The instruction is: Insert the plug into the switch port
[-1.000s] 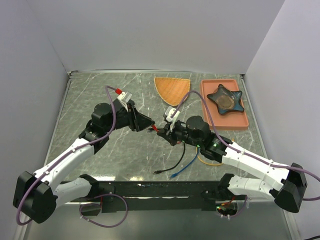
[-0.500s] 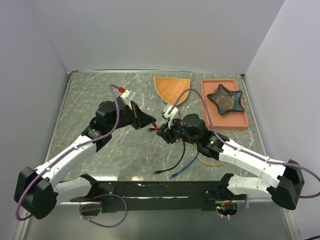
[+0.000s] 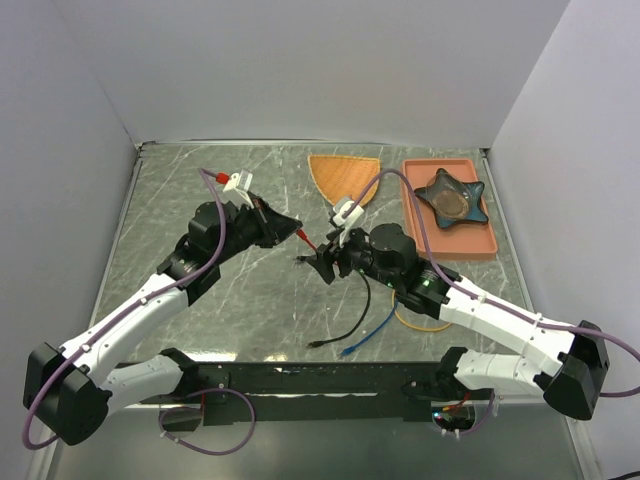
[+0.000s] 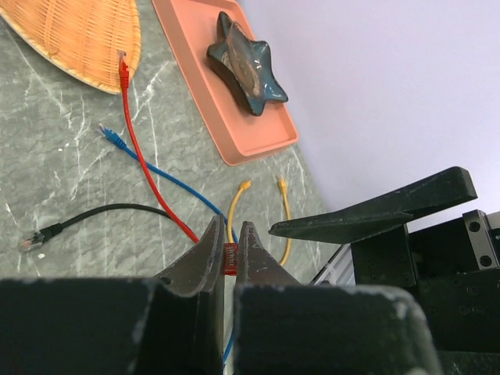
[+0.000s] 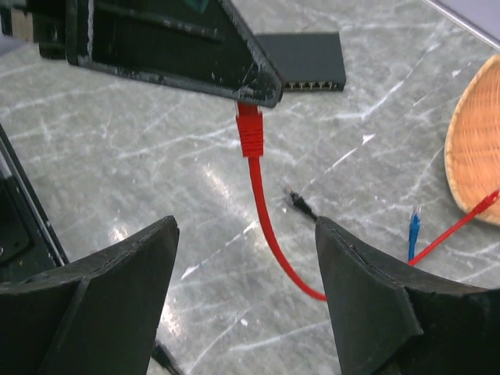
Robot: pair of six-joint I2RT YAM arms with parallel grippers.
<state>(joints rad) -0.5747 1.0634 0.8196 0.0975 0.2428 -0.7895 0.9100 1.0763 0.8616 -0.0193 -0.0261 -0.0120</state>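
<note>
**Near:** the right gripper stands spread wide and holds nothing. The red cable runs up between its fingers, clear of both.

**Middle:** the left gripper is pressed together on the red plug, pinching it at the fingertips in mid-air above the table. Which end faces forward cannot be told.

**Handling (a judgement):** the plug is light, hard plastic with a breakable latch tab. Its cable is limp and will tug sideways, so the hold belongs on the plug body, with the nose left free.

**Beyond:** the flat black switch lies on the table, its switch port row facing the plug but well apart from it.

**Farthest:** a wicker basket and an orange tray.
</note>
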